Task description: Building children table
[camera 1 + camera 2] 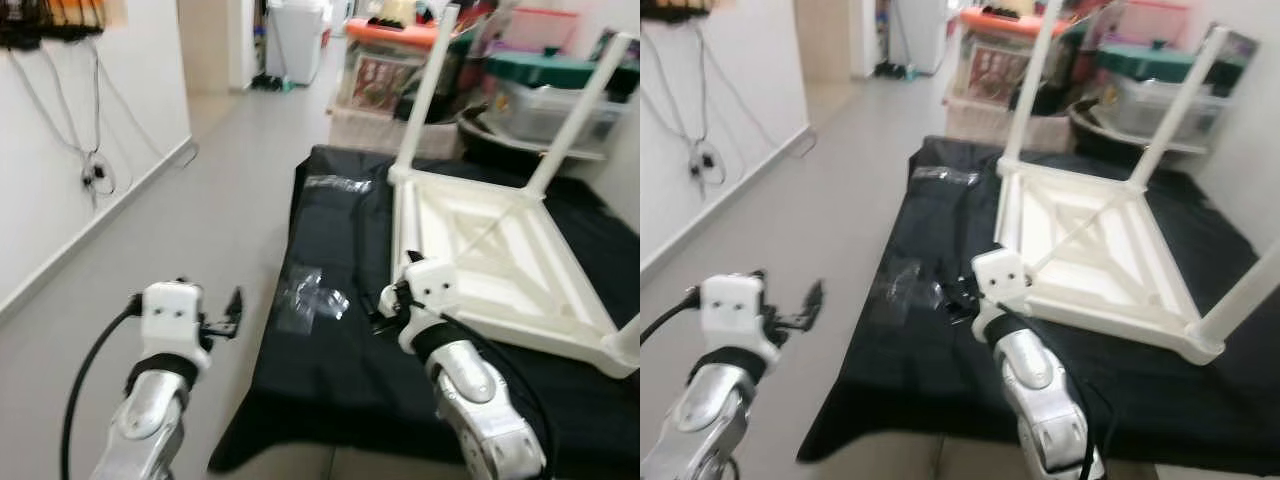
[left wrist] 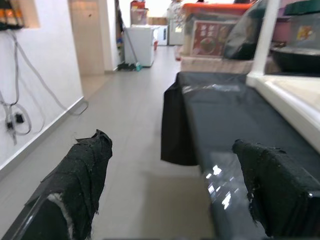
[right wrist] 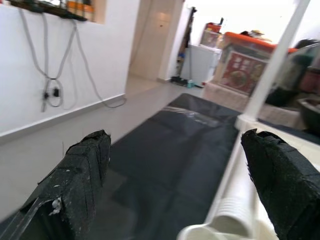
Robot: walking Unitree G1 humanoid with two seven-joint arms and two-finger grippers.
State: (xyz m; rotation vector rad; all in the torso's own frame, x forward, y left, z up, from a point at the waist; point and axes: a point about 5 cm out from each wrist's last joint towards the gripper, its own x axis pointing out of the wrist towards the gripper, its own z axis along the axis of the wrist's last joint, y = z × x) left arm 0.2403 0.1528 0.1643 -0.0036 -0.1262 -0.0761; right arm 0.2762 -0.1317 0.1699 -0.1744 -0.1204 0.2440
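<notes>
Black-draped bench (image 1: 330, 380) (upturned table (image 1: 500, 265); plastic wrap (image 1: 310, 298))

White children's table (image 1: 497, 262) upside down on black cloth (image 1: 340, 350), legs pointing up.

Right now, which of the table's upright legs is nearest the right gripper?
The far-left leg of the upturned white table; it rises on the right gripper's side, while the others stand farther right.

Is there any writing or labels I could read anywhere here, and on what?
No text can be read.
Red printed box under the orange lid: it carries a picture and lettering, too blurred to read.
Grey storage bin: small yellowish label, too small to read.
White upturned table: no writing shows.
</notes>
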